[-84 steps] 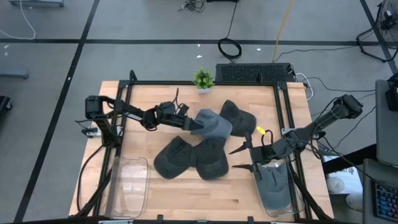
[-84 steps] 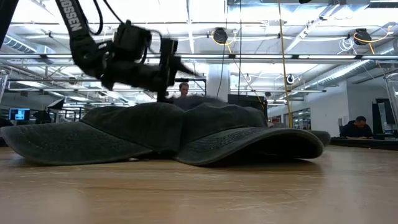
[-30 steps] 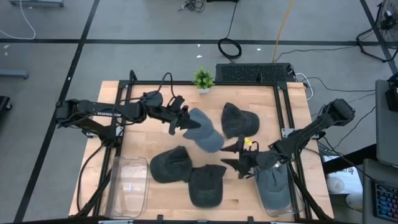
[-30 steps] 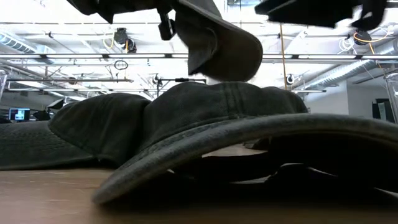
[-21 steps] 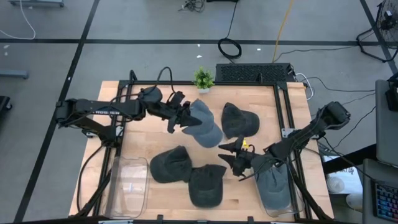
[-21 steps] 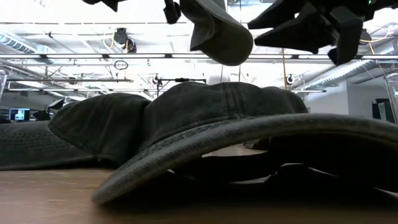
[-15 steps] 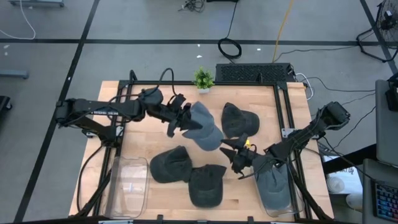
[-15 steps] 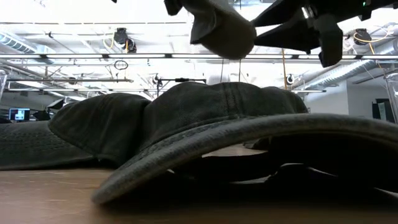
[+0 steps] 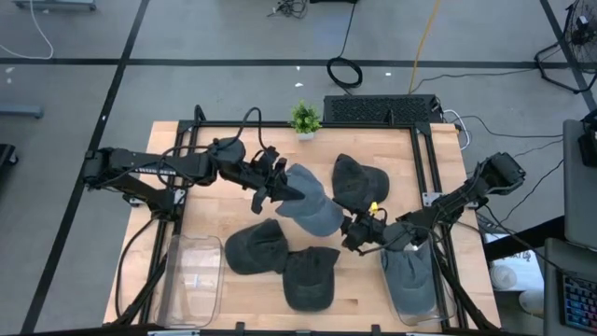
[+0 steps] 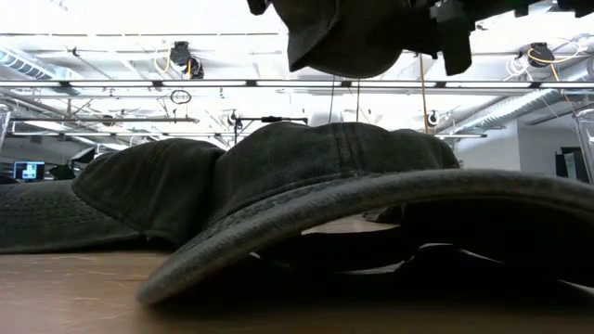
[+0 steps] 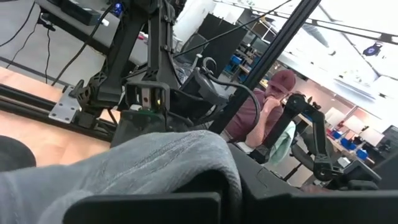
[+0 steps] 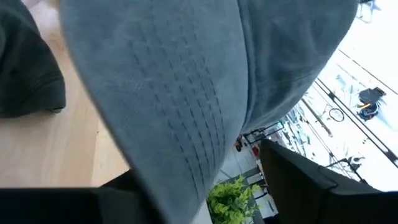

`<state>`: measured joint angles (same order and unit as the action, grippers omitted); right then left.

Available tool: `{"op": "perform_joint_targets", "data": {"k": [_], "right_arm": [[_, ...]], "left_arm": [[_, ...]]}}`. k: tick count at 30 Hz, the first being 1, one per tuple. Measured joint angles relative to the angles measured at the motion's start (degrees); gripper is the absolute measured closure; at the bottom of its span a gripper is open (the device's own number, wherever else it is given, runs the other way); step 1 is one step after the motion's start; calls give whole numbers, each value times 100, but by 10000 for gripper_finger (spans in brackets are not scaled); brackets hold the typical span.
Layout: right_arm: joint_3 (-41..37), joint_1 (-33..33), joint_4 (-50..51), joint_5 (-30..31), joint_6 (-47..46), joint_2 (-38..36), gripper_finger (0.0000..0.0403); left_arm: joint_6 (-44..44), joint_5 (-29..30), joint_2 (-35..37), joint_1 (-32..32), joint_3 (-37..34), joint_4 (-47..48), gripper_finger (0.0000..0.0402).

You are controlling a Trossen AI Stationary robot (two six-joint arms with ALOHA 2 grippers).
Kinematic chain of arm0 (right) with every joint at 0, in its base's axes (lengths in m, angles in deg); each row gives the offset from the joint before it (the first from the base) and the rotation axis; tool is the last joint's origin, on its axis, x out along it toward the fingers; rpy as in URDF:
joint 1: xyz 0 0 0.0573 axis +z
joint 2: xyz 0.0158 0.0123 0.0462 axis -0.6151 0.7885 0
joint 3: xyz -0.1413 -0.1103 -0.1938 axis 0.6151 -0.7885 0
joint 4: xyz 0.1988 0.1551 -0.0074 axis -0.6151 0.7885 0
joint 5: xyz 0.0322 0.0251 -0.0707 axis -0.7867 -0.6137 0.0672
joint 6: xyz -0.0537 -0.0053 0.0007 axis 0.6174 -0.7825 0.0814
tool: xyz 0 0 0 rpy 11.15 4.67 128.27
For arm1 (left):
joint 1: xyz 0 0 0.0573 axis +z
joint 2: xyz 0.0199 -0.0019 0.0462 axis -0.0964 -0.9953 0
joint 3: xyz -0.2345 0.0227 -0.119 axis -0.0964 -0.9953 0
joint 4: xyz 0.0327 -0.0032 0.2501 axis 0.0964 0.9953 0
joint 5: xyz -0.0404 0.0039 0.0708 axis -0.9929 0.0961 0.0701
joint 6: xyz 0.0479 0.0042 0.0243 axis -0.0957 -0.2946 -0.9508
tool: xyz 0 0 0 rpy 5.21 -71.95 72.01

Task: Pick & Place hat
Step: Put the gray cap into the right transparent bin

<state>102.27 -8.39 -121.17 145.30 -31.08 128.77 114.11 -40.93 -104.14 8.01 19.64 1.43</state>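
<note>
A grey hat (image 9: 312,205) hangs above the table's middle, and my left gripper (image 9: 277,191) is shut on its left side. The hat's brim (image 12: 186,112) points toward the near right. My right gripper (image 9: 346,231) is open there, with one finger on each side of the brim. In the low view the held hat (image 10: 339,37) shows at the top, above the dark hats lying on the wood. My left gripper pinches the crown's edge (image 9: 285,192) on the side away from the brim, and grey cloth (image 11: 155,168) bunches over its fingers. The fingers reach in about level from the table's left. The hat is lifted clear of the table. My right gripper stands around the brim; I cannot tell whether its fingers touch it.
One dark hat (image 9: 355,181) lies at the far right of the middle and two more (image 9: 254,247) (image 9: 311,277) lie near the front. A clear bin (image 9: 410,313) at the near right holds a grey hat (image 9: 409,275). Another clear bin (image 9: 191,271) stands near left, and a small plant (image 9: 304,119) at the far edge.
My right gripper has moved toward the table's left, up to the held hat, and has turned about its wrist, so its fingers now straddle the brim. My left gripper has closed on the hat and lifted it off the table.
</note>
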Motion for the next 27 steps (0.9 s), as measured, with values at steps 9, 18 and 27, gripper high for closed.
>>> {"op": "perform_joint_targets", "data": {"k": [9, 18, 27], "right_arm": [[0, 212, -21, 17, 105, -6, 387], [108, 823, 57, 1629, 830, -223, 401], [109, 1001, 417, 1795, 507, -332, 402]], "left_arm": [[-90, -21, 0, -5, 0, 308, 399], [-204, 292, -4, 12, 0, 407, 374], [-191, 976, -4, 55, 0, -85, 341]]}}
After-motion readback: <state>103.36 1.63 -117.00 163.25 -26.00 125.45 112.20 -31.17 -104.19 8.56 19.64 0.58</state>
